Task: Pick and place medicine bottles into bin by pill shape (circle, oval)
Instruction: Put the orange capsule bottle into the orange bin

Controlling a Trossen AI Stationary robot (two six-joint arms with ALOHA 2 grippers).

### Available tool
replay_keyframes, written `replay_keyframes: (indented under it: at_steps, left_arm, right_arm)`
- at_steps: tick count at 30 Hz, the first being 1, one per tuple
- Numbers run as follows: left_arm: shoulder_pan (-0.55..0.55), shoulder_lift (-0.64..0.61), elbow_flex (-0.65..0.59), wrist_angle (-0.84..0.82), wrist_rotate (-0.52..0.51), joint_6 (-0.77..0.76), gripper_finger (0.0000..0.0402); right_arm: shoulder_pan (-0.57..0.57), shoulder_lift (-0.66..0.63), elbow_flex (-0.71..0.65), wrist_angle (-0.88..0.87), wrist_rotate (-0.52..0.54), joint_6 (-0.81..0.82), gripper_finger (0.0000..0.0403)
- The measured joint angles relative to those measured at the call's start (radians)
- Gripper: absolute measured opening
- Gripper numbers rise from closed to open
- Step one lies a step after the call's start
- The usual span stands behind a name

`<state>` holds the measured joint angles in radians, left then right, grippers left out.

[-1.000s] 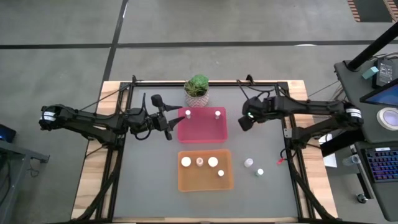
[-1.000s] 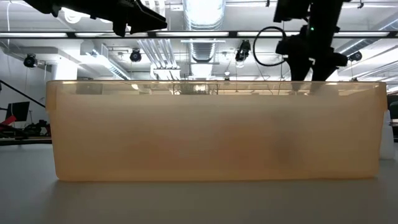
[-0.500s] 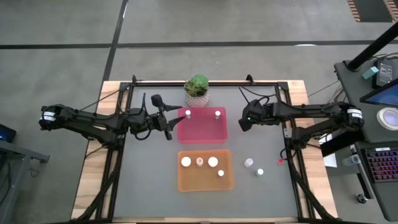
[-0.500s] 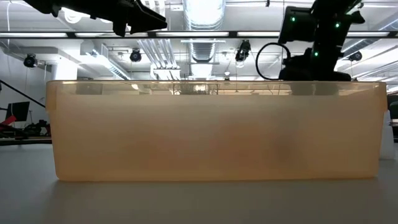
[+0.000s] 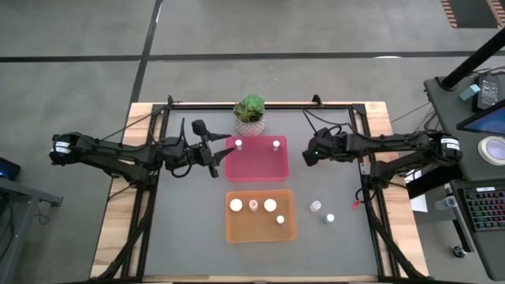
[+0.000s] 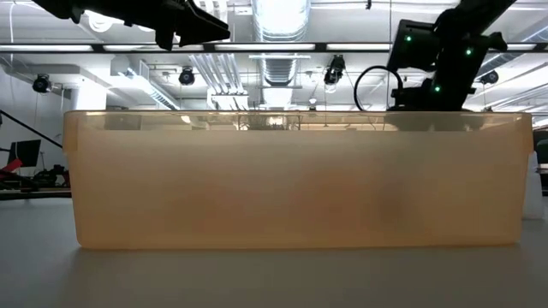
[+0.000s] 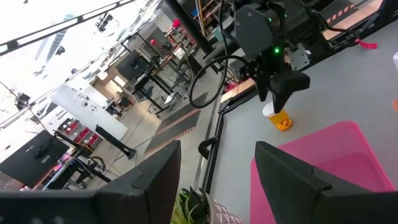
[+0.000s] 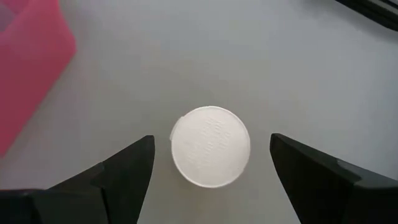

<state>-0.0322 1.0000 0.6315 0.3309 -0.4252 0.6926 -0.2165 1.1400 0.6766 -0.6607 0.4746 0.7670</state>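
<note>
**Right gripper lined up over a bottle beside the pink tray**

Our right gripper [image 8: 208,171] hangs with its fingers spread wide, directly above an upright medicine bottle [image 8: 210,146] whose round white cap sits centred in the gap, a finger on each side and neither touching. In the left wrist view the same bottle [image 7: 278,117] shows an orange body below our gripper. It stands on the grey table [image 5: 331,185], just beside the pink tray [image 8: 28,68].

To do this grasp well, we judge we should descend straight down, keep the cap centred, and close on the body below the cap so the bottle does not tip or twist out.

Our left gripper [image 7: 216,180] waits at the other side of the pink tray, fingers apart and holding nothing. The orange tray [image 5: 260,215] already holds four bottles, and two more stand on the table beyond it.
</note>
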Motion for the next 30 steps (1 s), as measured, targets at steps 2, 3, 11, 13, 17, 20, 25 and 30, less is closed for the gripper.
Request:
replay_keyframes:
  at_steps: [2, 3, 11, 13, 17, 20, 25, 30]
  left_arm:
    - [0.0, 0.0, 0.0, 0.0, 0.0, 0.0, 0.0191]
    - [0.0, 0.0, 0.0, 0.0, 0.0, 0.0, 0.0191]
    - [0.0, 0.0, 0.0, 0.0, 0.0, 0.0, 0.0191]
    - [0.0, 0.0, 0.0, 0.0, 0.0, 0.0, 0.0191]
    - [0.0, 0.0, 0.0, 0.0, 0.0, 0.0, 0.0191]
    - [0.0, 0.0, 0.0, 0.0, 0.0, 0.0, 0.0191]
    - [0.0, 0.0, 0.0, 0.0, 0.0, 0.0, 0.0191]
    - [0.0, 0.0, 0.0, 0.0, 0.0, 0.0, 0.0191]
  right_arm:
    - [0.0, 0.0, -0.016, 0.031, 0.0, 0.0, 0.0309]
    - [0.0, 0.0, -0.026, 0.048, 0.0, 0.0, 0.0308]
    - [0.0, 0.0, -0.093, 0.144, 0.0, 0.0, 0.0296]
    - [0.0, 0.0, -0.106, 0.167, 0.0, 0.0, 0.0289]
    - [0.0, 0.0, -0.122, 0.179, 0.0, 0.0, 0.0268]
    - [0.0, 0.0, -0.124, 0.179, 0.0, 0.002, 0.0248]
    - [0.0, 0.0, -0.124, 0.179, 0.0, 0.002, 0.0215]
    - [0.0, 0.0, -0.124, 0.179, 0.0, 0.002, 0.0197]
